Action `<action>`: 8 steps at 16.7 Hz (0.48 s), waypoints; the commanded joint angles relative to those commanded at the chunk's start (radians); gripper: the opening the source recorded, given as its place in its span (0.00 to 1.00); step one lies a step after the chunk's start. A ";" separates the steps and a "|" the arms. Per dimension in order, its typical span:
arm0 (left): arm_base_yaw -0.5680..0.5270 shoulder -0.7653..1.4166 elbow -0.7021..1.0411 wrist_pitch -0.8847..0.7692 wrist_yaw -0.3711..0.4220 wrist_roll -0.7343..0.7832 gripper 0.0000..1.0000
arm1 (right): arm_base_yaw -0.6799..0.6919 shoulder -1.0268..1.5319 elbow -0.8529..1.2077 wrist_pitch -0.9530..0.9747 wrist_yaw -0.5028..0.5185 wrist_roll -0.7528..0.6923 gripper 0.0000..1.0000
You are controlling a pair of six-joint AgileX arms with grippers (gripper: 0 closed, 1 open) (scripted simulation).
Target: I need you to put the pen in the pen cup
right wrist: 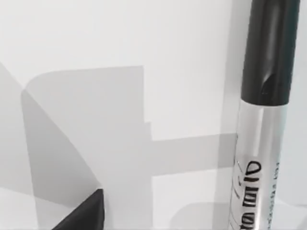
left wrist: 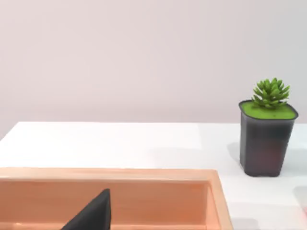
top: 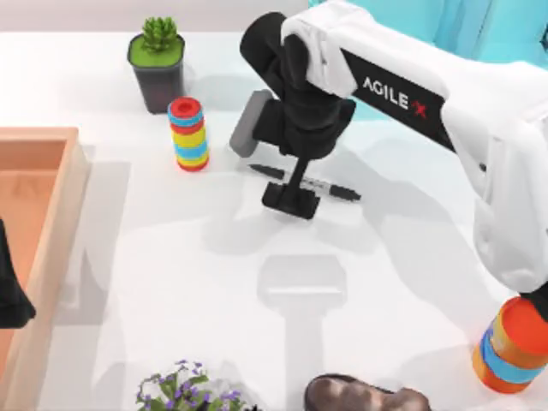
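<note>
The pen (top: 336,189) lies flat near the middle of the table, black with a pale barrel. My right gripper (top: 291,199) hangs right over its middle, open, nothing held, and its arm hides part of the pen. In the right wrist view the pen (right wrist: 263,124) is close up, its printed barrel beside one dark fingertip (right wrist: 88,213) and apart from it. The orange pen cup (top: 512,349) with its blue band stands at the table's front right corner, partly under the right arm. My left gripper (top: 10,295) is parked open at the left edge, over the wooden tray.
A wooden tray (top: 53,214) runs along the left side. A striped red-topped cylinder (top: 188,134) and a potted succulent (top: 157,62) stand at the back left. Purple flowers (top: 184,392) and a brown object (top: 364,396) sit at the front edge.
</note>
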 joint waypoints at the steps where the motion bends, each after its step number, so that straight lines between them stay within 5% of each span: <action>1: 0.000 0.000 0.000 0.000 0.000 0.000 1.00 | 0.000 0.000 0.000 0.000 0.000 0.000 0.92; 8: 0.000 0.000 0.000 0.000 0.000 0.000 1.00 | 0.000 0.000 0.000 0.000 0.000 0.000 0.40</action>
